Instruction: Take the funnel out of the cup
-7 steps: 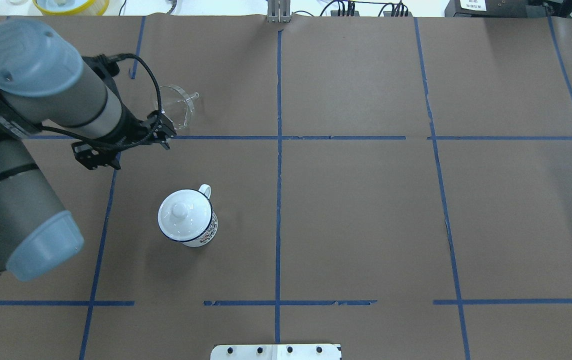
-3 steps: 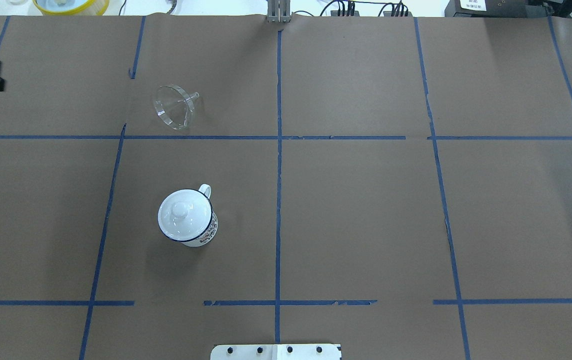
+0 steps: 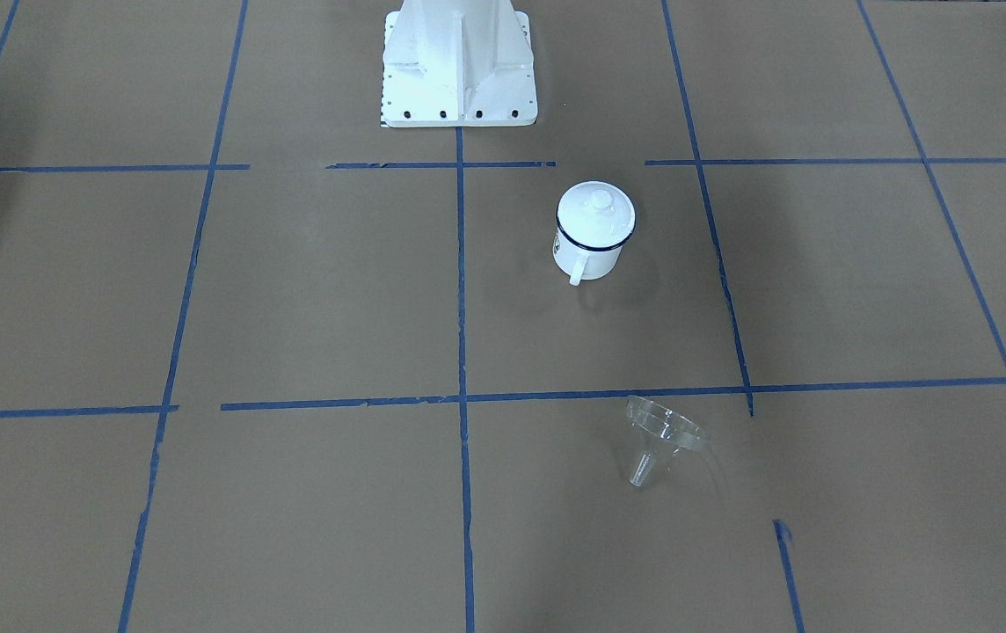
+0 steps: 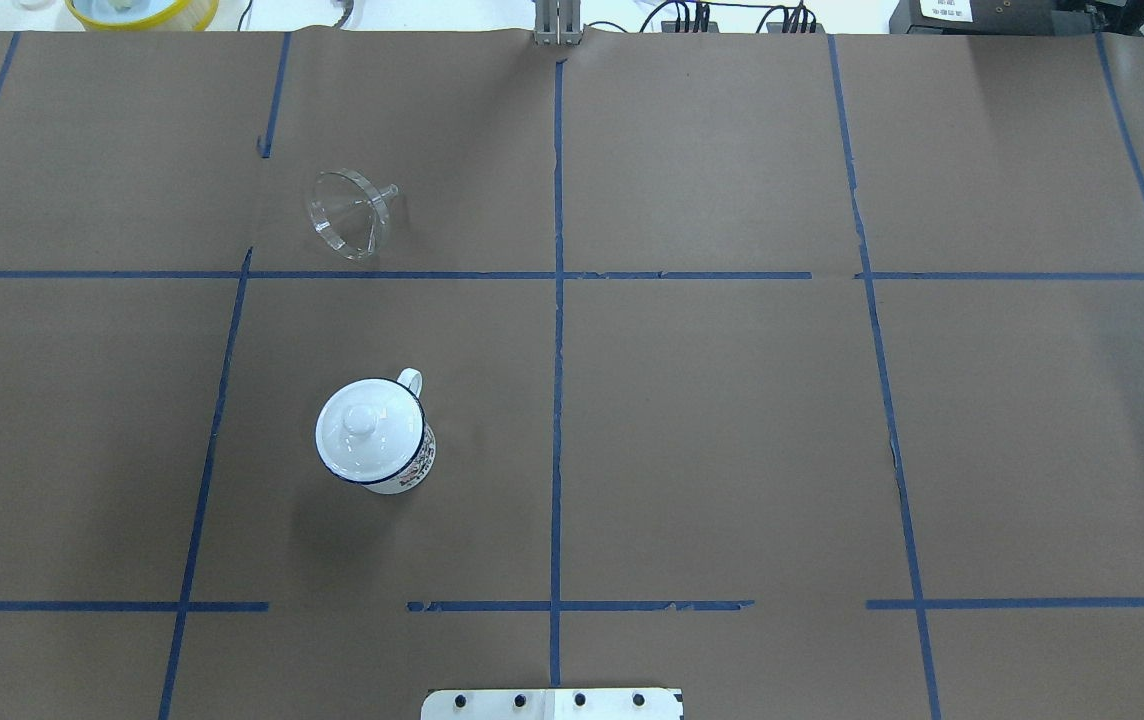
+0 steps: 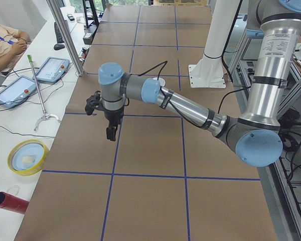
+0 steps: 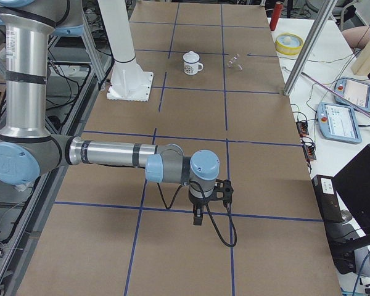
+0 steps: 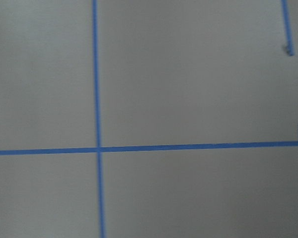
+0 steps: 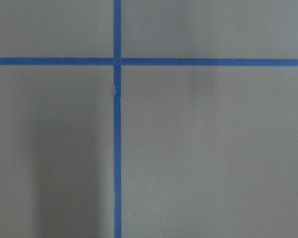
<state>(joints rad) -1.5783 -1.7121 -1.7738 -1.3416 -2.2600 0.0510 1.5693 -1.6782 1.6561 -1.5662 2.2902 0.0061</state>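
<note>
Since a second ago the left arm is no longer showing overhead; its pincer (image 5: 111, 134) is hanging over the brown worktop (image 4: 732, 420), as is the right pincer (image 6: 198, 217), and whether either is apart or together cannot be told. Nearer the robot, the cup (image 4: 410, 468) is standing upright with a white lid (image 4: 360, 425) sitting on it. Farther out, across a blue tape line (image 4: 452, 275), the funnel (image 4: 349, 213) is lying on its side, well apart from the cup.
</note>
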